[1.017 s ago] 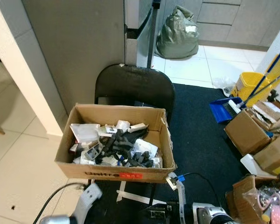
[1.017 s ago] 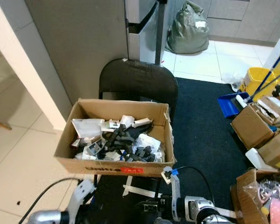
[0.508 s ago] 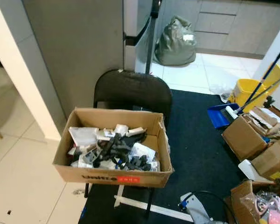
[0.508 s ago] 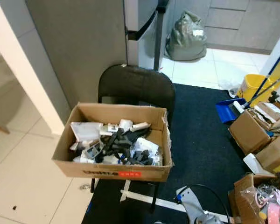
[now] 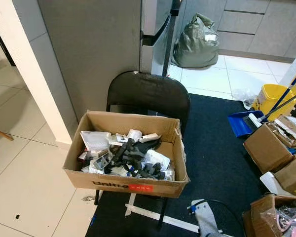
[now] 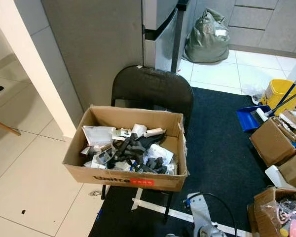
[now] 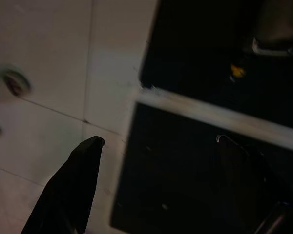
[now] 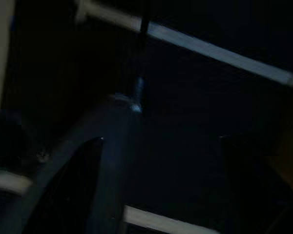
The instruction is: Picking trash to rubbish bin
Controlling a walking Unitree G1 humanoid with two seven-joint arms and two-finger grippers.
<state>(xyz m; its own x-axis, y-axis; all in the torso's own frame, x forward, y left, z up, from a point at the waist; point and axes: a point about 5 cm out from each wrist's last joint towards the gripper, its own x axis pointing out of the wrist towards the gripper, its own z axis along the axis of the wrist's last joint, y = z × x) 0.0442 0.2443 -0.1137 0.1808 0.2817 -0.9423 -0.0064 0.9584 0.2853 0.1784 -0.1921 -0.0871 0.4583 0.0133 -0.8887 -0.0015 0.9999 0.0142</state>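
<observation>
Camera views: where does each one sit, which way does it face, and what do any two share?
Left eye, right eye: on the head, looking forward and down at the cardboard box on a black chair; both share this scene.
Left wrist: along the left end effector, fingers apart, at floor tiles and dark mat.
Right wrist: very dark, mat with pale strips.

1. A brown cardboard box [image 5: 127, 183] is sitting open-topped on the seat of a black folding chair [image 5: 149, 93], its front wall carrying dark lettering and a red label.
2. A heap of trash [image 5: 126, 157] is lying inside the box: white wrappers and slips of paper toward the back and sides, with black plastic pieces tangled across the middle.
3. A grey-green tied rubbish bag [image 5: 197, 42] is slumping on the pale tiles well behind the chair.
</observation>
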